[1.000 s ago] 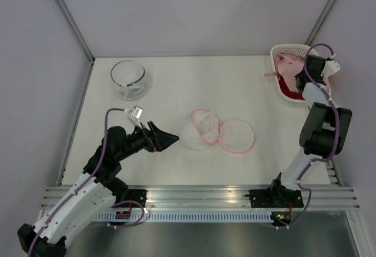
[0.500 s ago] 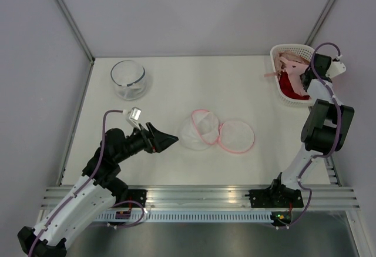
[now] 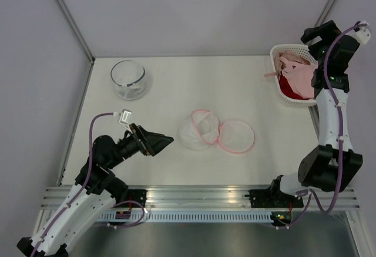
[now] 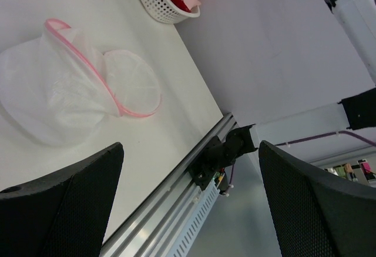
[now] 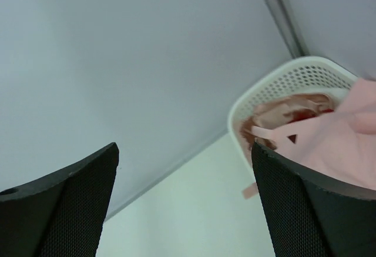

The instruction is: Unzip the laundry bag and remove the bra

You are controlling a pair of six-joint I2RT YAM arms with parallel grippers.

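The laundry bag [image 3: 202,129] lies unzipped at the table's middle, its white mesh halves spread apart with pink rims; the left wrist view shows the laundry bag [image 4: 70,86] with nothing inside. The pale pink bra [image 3: 296,72] rests in the white lattice basket [image 3: 281,54] at the back right, one strap hanging over the rim; the right wrist view shows the bra [image 5: 338,142] there too. My right gripper [image 3: 314,37] hangs open above the basket, holding nothing. My left gripper [image 3: 161,142] stands open just left of the bag, not touching it.
A red garment [image 3: 288,86] lies under the bra in the basket. A white mesh laundry bag with a grey rim stands at the back left. Enclosure walls rise close behind and right of the basket. The aluminium rail [image 3: 200,197] runs along the near edge.
My right gripper opened, let go of the bra in the basket, and rose up and back. The left arm drew slightly back to the left.
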